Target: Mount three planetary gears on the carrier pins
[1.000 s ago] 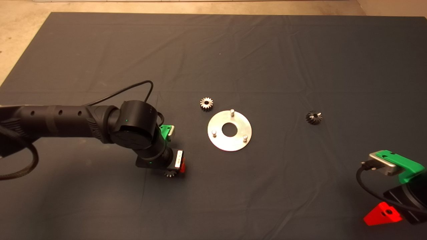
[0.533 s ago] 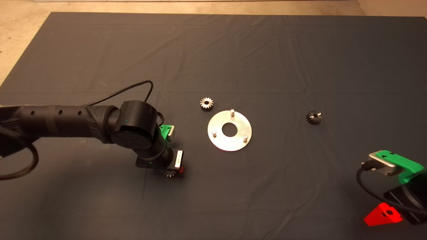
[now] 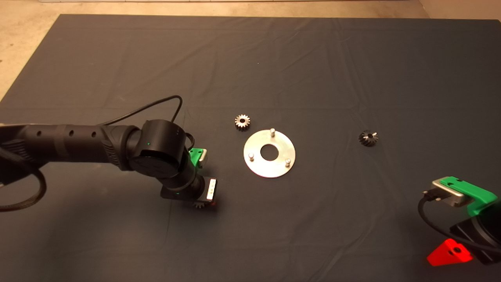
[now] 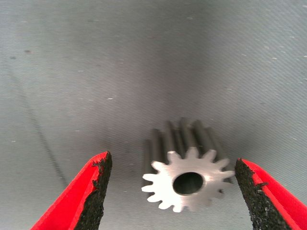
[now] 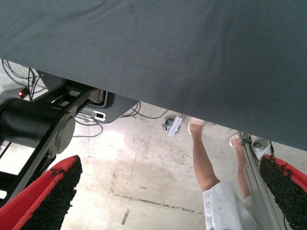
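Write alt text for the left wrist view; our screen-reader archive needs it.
A silvery planetary gear lies on the dark mat between the left pincer's open red fingers, which touch neither side of it.

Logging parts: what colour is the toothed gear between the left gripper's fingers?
Silvery metal gear with a dark centre hole; clearest in the left wrist view.

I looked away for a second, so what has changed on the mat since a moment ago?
The left pincer closed a little over the near gear, which now sits between its open fingers, not yet gripped. The disc, the other two gears and the parked right pincer stayed put.
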`<state>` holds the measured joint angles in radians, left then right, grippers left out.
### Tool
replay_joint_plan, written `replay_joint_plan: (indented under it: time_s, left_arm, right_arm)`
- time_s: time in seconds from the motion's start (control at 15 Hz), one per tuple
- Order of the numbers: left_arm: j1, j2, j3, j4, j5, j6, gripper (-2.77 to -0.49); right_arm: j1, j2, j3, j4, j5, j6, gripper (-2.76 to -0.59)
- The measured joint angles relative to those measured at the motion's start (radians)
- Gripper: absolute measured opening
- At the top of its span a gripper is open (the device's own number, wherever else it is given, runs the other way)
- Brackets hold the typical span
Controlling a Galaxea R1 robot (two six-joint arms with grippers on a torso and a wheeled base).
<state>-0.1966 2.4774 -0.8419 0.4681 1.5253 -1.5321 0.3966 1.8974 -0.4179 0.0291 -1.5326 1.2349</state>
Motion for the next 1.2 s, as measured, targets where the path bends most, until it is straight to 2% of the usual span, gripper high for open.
replay_joint_plan:
  time_s: [0.07, 0.27, 0.33, 0.47, 0.6, 0.73, 0.87, 1.2]
  left_arm:
    - [0.0, 0.0, 0.0, 0.0, 0.0, 0.0, -1.57]
    - [0.0, 0.013, 0.0, 0.0, 0.0, 0.0, -1.62]
    - [0.0, 0.016, 0.0, 0.0, 0.0, 0.0, -1.74]
    - [0.0, 0.019, 0.0, 0.0, 0.0, 0.0, -1.76]
    - [0.0, 0.019, 0.0, 0.0, 0.001, 0.0, -1.91]
    - [0.0, 0.019, 0.0, 0.0, 0.0, 0.0, -1.91]
    - [0.0, 0.019, 0.0, 0.0, 0.002, 0.0, -2.04]
    - [0.009, 0.019, 0.0, 0.004, 0.006, 0.0, -2.21]
  right_arm:
    - [0.0, 0.0, 0.0, 0.001, 0.0, 0.0, -0.61]
    - [0.0, 0.0, 0.0, 0.001, 0.0, 0.0, -0.61]
    - [0.0, 0.0, 0.0, 0.001, 0.0, 0.0, -0.61]
    - [0.0, 0.0, 0.0, 0.002, 0.0, 0.0, -0.61]
    - [0.0, 0.0, 0.0, 0.002, 0.0, 0.0, -0.61]
    - [0.0, 0.0, 0.0, 0.002, 0.0, 0.0, -0.61]
    - [0.0, 0.0, 0.0, 0.002, 0.0, 0.0, -0.61]
    - [0.001, 0.0, 0.0, 0.002, 0.0, 0.0, -0.61]
